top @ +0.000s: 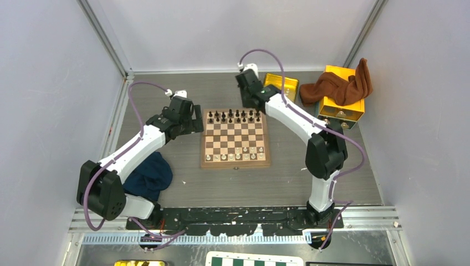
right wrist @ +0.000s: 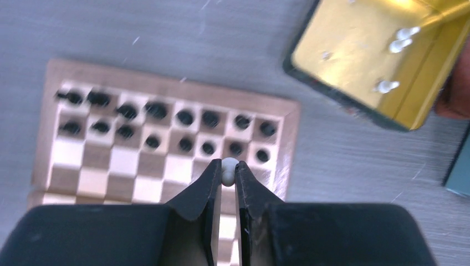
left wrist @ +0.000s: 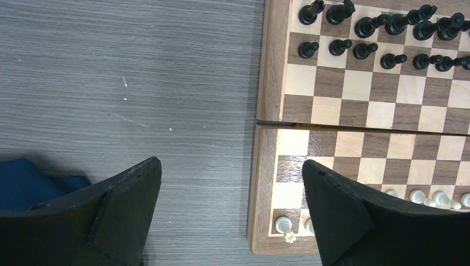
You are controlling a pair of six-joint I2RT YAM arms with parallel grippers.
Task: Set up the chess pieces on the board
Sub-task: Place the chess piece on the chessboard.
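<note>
Two rows of dark brown-black turned chess pieces (right wrist: 183, 119) stand at the 12 o'clock side of the small square wooden chessboard (top: 236, 164), and above them the right gripper (right wrist: 228, 173) is clenched on one tiny cream-white piece (right wrist: 229, 165). Pinched only by its round head, it may slip out and knock the dark ones over; the left gripper (left wrist: 228, 166) hangs released at 9 o'clock of the board.

Wooden board (left wrist: 269, 66) here, smooth with a soft sheen, on a matt grey wood-grain surface (left wrist: 138, 72). Dark pieces (left wrist: 338, 47) look glossy; the gold tin (right wrist: 354, 61) is shiny metal.
</note>
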